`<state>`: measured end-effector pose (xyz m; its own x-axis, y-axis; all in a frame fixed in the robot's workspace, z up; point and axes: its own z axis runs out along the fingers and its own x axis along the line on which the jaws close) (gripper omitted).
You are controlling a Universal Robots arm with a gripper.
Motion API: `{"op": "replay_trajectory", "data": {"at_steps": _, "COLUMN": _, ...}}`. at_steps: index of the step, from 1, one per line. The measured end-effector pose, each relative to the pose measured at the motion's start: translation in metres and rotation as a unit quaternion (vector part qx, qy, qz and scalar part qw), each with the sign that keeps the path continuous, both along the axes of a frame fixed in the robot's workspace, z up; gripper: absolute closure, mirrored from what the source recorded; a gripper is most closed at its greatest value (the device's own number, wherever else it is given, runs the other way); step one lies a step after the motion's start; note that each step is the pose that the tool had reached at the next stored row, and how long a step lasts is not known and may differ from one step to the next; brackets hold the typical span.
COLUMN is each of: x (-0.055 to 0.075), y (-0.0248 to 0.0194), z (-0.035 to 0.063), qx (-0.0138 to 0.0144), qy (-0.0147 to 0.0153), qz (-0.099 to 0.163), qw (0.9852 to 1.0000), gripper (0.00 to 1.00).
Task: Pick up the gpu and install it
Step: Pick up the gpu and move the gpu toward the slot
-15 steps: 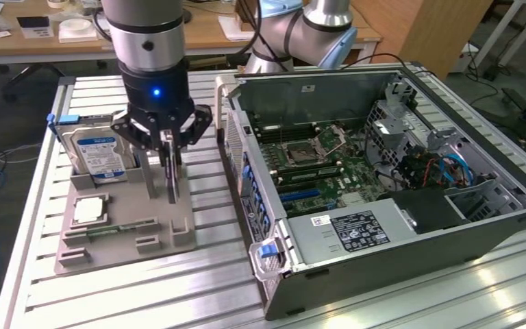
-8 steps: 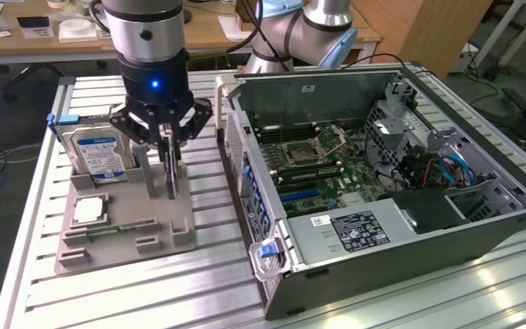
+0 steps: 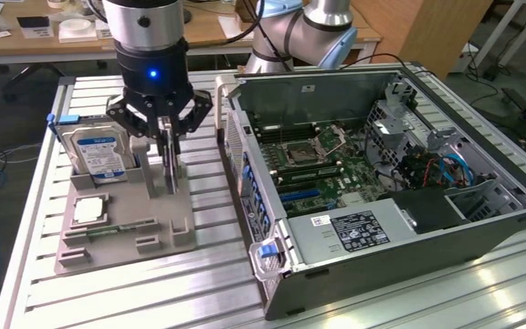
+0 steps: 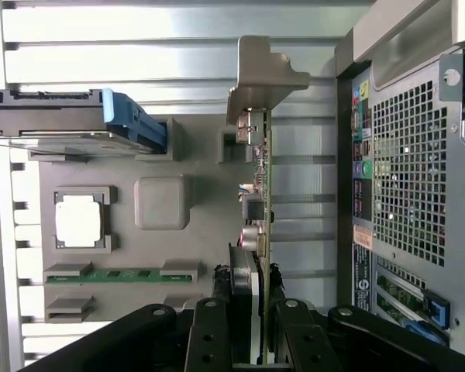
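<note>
The gpu (image 3: 170, 168) is a thin dark card standing on edge over the grey holder tray (image 3: 126, 250), between the hard drive and the computer case. My gripper (image 3: 167, 133) comes down from above and is shut on the card's top edge. In the wrist view the gpu (image 4: 261, 186) is seen edge-on, with its silver bracket (image 4: 265, 77) at the far end, and the gripper (image 4: 252, 310) pinches it from both sides. I cannot tell whether the card's lower edge still rests in the holder's slot.
The open computer case (image 3: 482, 226) lies on the exterior view's right, motherboard (image 3: 318, 164) exposed; its perforated rear panel (image 4: 407, 178) is close beside the card. The tray also holds a hard drive (image 3: 98, 154), a CPU (image 3: 90, 209) and a green memory stick (image 3: 107, 233).
</note>
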<state>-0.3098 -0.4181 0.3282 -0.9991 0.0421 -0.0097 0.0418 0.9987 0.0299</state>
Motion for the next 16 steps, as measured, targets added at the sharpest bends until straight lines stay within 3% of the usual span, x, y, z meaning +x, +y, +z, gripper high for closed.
{"op": "replay_trajectory", "data": {"at_steps": 4, "x": 0.0, "y": 0.0, "z": 0.0086, "qx": 0.0002, "qy": 0.0, "qz": 0.0, "qw": 1.0, "gripper": 0.73}}
{"op": "replay_trajectory", "data": {"at_steps": 7, "x": 0.0, "y": 0.0, "z": 0.0372, "qx": 0.0006, "qy": 0.0, "qz": 0.0, "qw": 1.0, "gripper": 0.73}}
{"op": "replay_trajectory", "data": {"at_steps": 9, "x": 0.0, "y": 0.0, "z": 0.0489, "qx": 0.0009, "qy": 0.0, "qz": 0.0, "qw": 1.0, "gripper": 0.73}}
{"op": "replay_trajectory", "data": {"at_steps": 16, "x": 0.0, "y": 0.0, "z": 0.0668, "qx": 0.0013, "qy": 0.0, "qz": 0.0, "qw": 1.0, "gripper": 0.73}}
